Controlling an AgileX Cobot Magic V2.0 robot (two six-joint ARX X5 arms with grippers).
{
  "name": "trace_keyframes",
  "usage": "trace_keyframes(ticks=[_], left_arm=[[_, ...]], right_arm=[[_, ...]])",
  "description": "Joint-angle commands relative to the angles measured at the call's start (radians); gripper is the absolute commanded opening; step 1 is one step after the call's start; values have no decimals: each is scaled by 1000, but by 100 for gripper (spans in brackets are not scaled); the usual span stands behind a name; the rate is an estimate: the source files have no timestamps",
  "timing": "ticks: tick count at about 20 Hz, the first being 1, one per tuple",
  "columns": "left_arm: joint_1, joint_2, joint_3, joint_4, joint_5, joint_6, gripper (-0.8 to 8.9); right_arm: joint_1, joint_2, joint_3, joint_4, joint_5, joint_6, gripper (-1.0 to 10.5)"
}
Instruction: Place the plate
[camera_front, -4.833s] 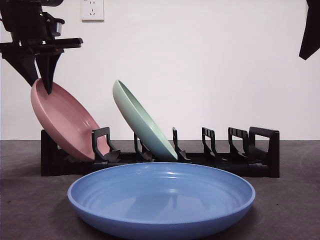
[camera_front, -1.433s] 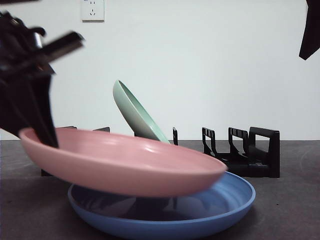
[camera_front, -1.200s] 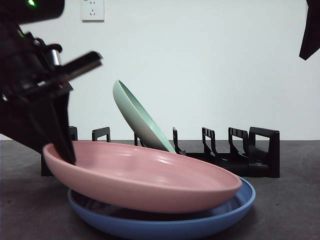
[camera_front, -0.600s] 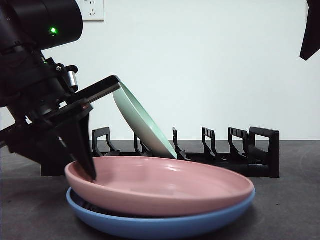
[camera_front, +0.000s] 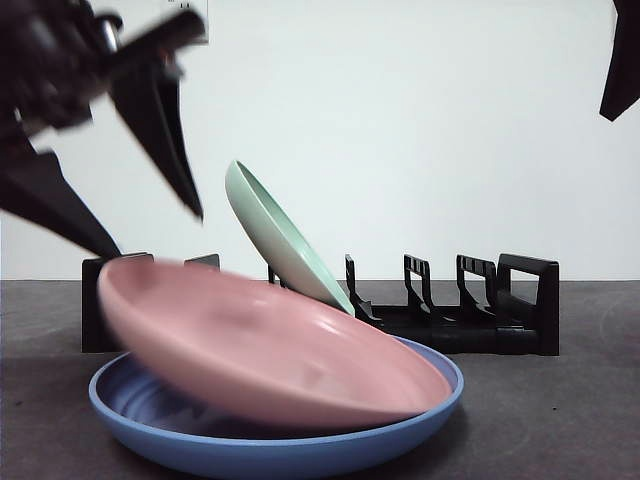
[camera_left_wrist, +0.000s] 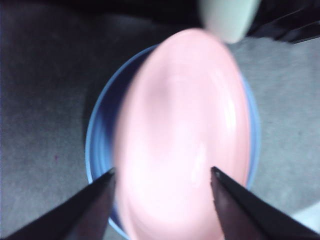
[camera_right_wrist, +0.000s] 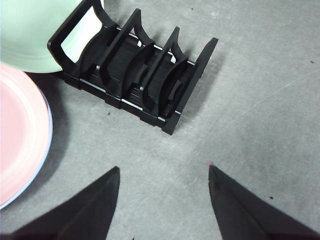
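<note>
The pink plate (camera_front: 270, 350) lies tilted inside the blue plate (camera_front: 275, 445) on the table (camera_front: 570, 420). Above it, the left gripper (camera_left_wrist: 161, 174) is spread wide, holding nothing. The right gripper (camera_right_wrist: 164, 172) is also spread, empty. No legible writing.

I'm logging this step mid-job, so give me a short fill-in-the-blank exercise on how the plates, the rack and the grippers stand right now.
1. The pink plate lies tilted inside the ____ plate.
2. The only plate standing in the black dish rack is the ____ one.
3. The left gripper hangs above the pink plate with its jaws ____.
4. The right gripper holds ____ between its jaws.

Missing words: blue; green; open; nothing
</note>
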Motion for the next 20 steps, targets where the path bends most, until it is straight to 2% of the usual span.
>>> trace_keyframes(ticks=[1,7,14,18,20], left_arm=[[7,-26,41,-56,-2,43,345],[44,-118,61,-158,-7,109,345],[107,-254,61,-288,-113,247,345],[158,-340,61,-338,-116,339,345],[182,-407,61,-351,-116,373,345]], right_arm=[[5,7,4,5,-2,14,274],[5,7,4,5,-10,22,274],[53,18,5,30,-110,88,274],[87,63,29,27,-126,127,274],[105,129,79,14,-175,151,274]])
